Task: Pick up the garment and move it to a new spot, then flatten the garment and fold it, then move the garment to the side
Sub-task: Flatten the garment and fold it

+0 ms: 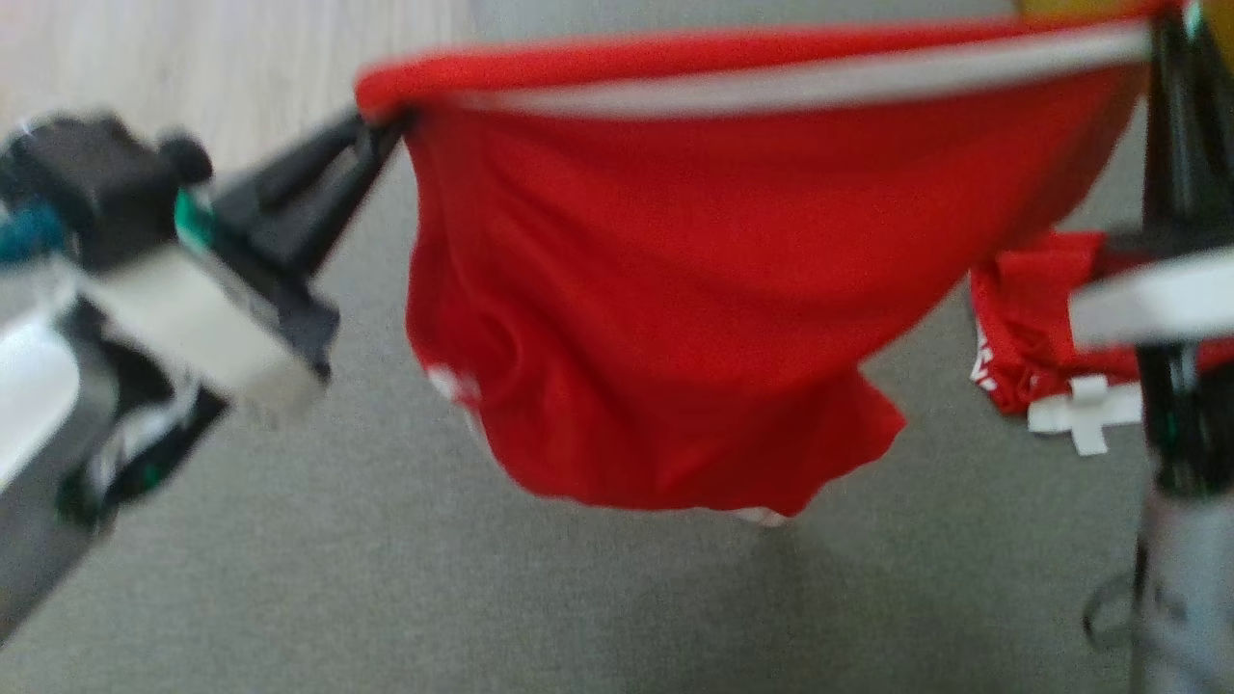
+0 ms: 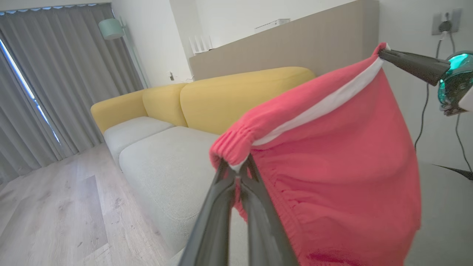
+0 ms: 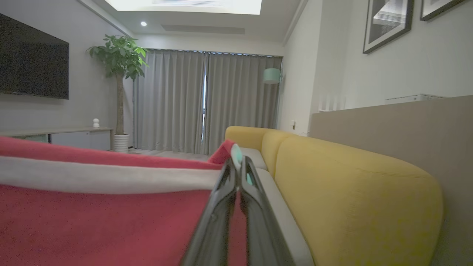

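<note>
Aloft, left hand (image 1: pixel 384 127) and right hand (image 1: pixel 1168 34) each clamp tight on the garment (image 1: pixel 675 289).

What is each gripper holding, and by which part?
Both hold the red garment by its elasticated, white-striped edge: left gripper at one end, right gripper at the other.

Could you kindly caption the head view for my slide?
Left gripper and right gripper hold the red garment stretched by its waistband over grey upholstery.
</note>
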Available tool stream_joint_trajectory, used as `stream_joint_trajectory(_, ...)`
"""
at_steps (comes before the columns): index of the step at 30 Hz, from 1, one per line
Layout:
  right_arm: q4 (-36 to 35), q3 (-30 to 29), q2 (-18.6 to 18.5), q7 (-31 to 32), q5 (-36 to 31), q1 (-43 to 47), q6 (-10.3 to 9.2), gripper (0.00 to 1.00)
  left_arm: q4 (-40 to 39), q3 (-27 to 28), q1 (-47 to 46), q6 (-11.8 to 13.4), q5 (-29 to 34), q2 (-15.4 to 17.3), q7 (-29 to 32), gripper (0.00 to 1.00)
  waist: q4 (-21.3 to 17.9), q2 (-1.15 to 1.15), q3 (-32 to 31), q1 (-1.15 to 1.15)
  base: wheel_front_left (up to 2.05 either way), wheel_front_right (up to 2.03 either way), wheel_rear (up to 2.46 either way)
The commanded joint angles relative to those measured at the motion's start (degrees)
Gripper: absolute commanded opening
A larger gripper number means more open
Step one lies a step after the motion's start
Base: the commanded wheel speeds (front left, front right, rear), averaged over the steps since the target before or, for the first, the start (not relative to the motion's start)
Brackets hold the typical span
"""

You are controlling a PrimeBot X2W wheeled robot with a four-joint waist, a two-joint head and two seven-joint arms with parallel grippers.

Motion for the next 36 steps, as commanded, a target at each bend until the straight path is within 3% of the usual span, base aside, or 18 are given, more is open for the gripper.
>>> stream_joint_trajectory(1, 0.74, 1.73, -0.1, 0.36, 0.74, -7.22, -0.04, 0.0, 2.08, 4.42, -5.89, -0.63, -0.42, 0.49, 0.14, 0.0, -0.44, 0.0, 4.76, 0.0, 0.0, 0.0, 0.0)
stream_joint_trajectory(7, 19.24, 4.51, -3.25, -3.99, 2.19, -28.0, -0.04, 0.0, 19.38, 5.13, -18.23, -5.46, 1.8, -6.12, -1.18, 0.0, -1.75, 0.0, 14.99, 0.0, 0.0, 0.0, 0.0)
stream_joint_trajectory(12, 36.42, 4.13, -3.58, -12.25, 0.83, -44.31, -0.04, 0.0, 35.11, 6.83, -29.51, -7.38, 4.89, -12.18, -7.94, 0.0, -2.1, 0.0, 20.32, 0.0, 0.0, 0.0, 0.0)
stream_joint_trajectory(16, 46.44, 2.63, -2.82, -19.13, -1.49, -50.81, -0.04, 0.0, 43.98, 6.37, -34.51, -8.47, 6.68, -16.27, -14.55, 0.0, -1.96, 0.0, 22.6, 0.0, 0.0, 0.0, 0.0)
stream_joint_trajectory(25, 64.36, 2.23, -2.0, -26.47, -3.5, -46.68, -0.04, 0.0, 53.48, -3.01, -29.76, -9.34, 6.46, -22.41, -23.0, 0.0, -1.23, 0.0, 23.83, 0.0, 0.0, 0.0, 0.0)
stream_joint_trajectory(31, 72.96, 6.73, -3.69, -26.17, -1.87, -40.45, -0.04, 0.0, 53.52, -12.47, -20.69, -9.37, 2.92, -21.65, -24.87, 0.0, -0.38, 0.0, 21.73, 0.0, 0.0, 0.0, 0.0)
stream_joint_trajectory(36, 76.08, 10.39, -5.87, -24.11, 1.43, -37.44, -0.04, 0.0, 52.55, -18.39, -15.83, -9.37, 1.49, -20.28, -25.43, 0.0, 0.2, 0.0, 19.91, 0.0, 0.0, 0.0, 0.0)
